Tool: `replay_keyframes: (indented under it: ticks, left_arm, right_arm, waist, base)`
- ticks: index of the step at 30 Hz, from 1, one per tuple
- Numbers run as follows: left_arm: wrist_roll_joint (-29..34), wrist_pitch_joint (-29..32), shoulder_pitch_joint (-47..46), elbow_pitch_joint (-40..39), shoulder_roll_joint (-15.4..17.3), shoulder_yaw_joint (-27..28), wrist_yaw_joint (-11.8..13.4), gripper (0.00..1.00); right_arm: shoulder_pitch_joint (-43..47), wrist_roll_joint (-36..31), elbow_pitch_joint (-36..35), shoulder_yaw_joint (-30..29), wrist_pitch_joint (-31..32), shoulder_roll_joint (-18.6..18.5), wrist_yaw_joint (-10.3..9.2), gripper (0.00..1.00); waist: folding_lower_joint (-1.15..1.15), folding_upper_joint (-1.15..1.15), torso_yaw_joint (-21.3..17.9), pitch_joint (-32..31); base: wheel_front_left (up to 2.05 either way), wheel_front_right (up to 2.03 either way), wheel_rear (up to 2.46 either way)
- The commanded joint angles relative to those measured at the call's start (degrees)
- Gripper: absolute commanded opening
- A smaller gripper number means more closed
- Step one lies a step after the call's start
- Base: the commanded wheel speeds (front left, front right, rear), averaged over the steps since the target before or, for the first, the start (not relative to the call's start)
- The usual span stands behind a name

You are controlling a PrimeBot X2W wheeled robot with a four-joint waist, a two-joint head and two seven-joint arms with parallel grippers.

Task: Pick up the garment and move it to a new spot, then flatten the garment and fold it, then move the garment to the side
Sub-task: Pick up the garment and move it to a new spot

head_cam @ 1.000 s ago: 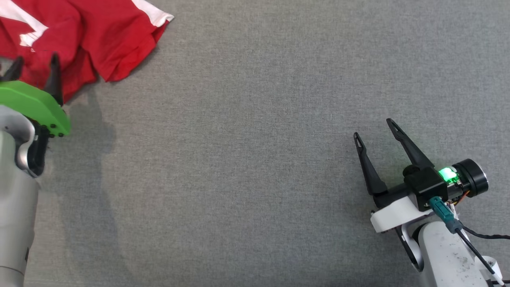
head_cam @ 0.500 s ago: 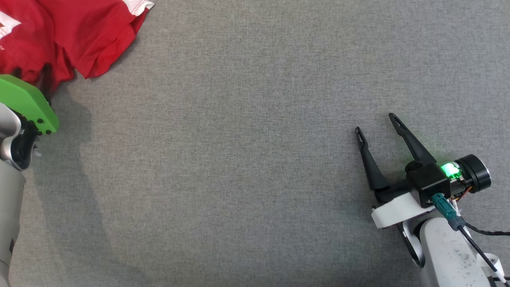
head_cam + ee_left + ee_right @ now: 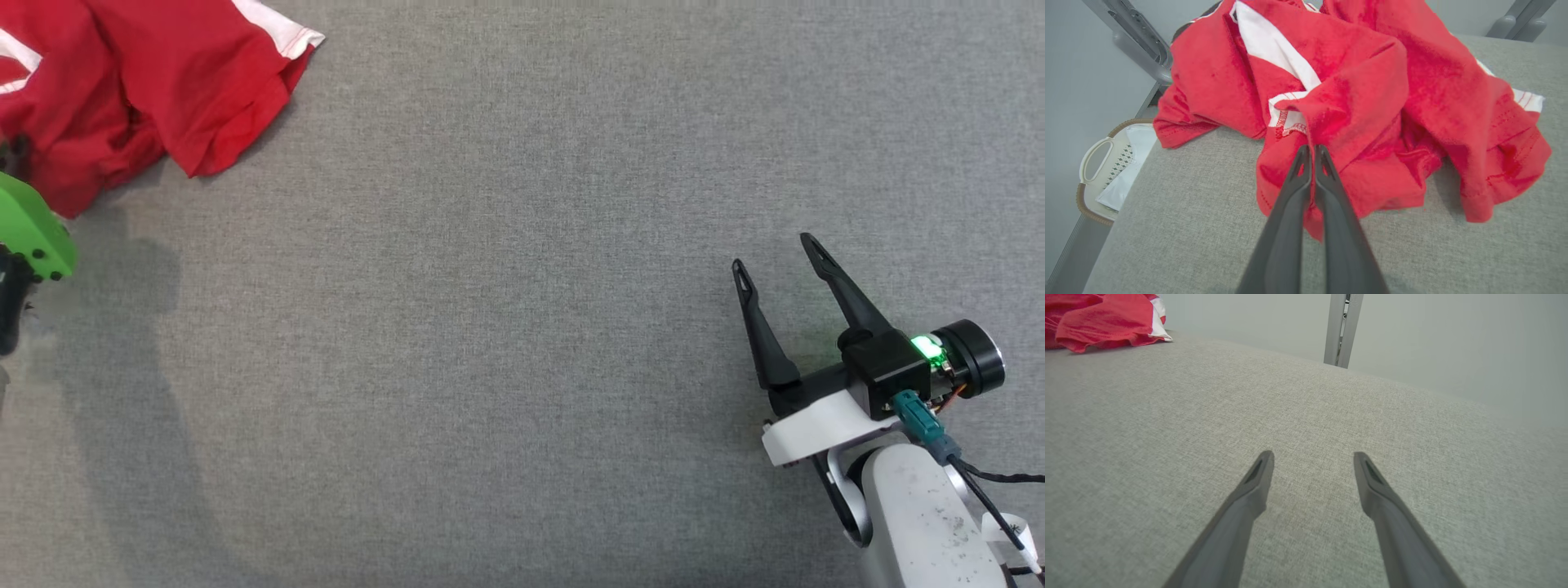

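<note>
Grey woven cloth covers a wide table (image 3: 522, 327), seen from above in the head view. At the far left of the left wrist view, past the table's edge and lower down, sits a pale basket (image 3: 1096, 175) with a brown rim and something white inside. On the table's far left corner lies the garment (image 3: 155, 82), a red top with white trim, crumpled in a loose heap rather than laid flat. Its bulk runs off the left and top edges of the head view, and one white-edged corner points right. The left gripper (image 3: 1311, 150) is at that heap, reaching in from the near side. Its two dark fingers are pressed together, and their tips appear to pinch a raised fold of red cloth just below a strip of white stitched trim. The rest of the garment spreads beyond and to the right of the pinch, resting on the table. At the lower right of the head view, the right gripper (image 3: 774, 255) sits well apart from the garment, fingers spread wide, holding nothing, pointing up and slightly left. The left arm is plainly the nearer one, so the lift and carry to a new spot looks like its job, with the loose cloth likely to trail behind.
</note>
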Motion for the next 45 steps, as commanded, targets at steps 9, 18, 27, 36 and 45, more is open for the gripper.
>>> replay_keyframes:
  ticks: [9, 18, 27, 36, 45]
  left_arm:
    - [4.27, -3.28, -2.70, -2.52, 5.11, -2.72, -0.03, 0.00]
    - [6.80, -1.73, -4.92, -11.25, 6.74, -8.73, -0.11, 0.00]
    - [6.03, -1.67, -7.58, -23.16, 3.74, -17.46, -0.13, 0.00]
    - [3.69, -4.08, -10.36, -33.52, 0.09, -24.53, -0.13, 0.00]
    - [-0.08, -7.25, -2.55, -31.43, -0.45, -26.10, 0.12, 0.00]
  right_arm:
    - [1.97, 4.02, 1.98, 0.48, -0.26, -0.23, -0.06, 1.00]
    - [5.19, 7.11, 3.18, -0.55, -0.26, -0.23, -0.06, 1.00]
    - [8.20, 8.62, 3.80, -3.37, -0.26, -0.23, -0.06, 1.00]
    - [9.89, 9.08, 3.81, -5.02, -0.26, -0.23, -0.06, 1.00]
    - [9.20, 9.17, 3.21, -5.39, -0.26, -0.22, -0.06, 1.00]
  waist:
    - [0.00, 0.00, -1.46, -10.76]
    - [0.00, 0.00, -4.68, -18.74]
    - [0.00, 0.00, -8.07, -24.08]
    - [0.00, 0.00, -10.73, -25.80]
    - [0.00, 0.00, -12.12, -23.44]
  base:
    - [0.00, 0.00, 0.00]
    - [0.00, 0.00, 0.00]
    - [0.00, 0.00, 0.00]
    - [0.00, 0.00, 0.00]
    - [0.00, 0.00, 0.00]
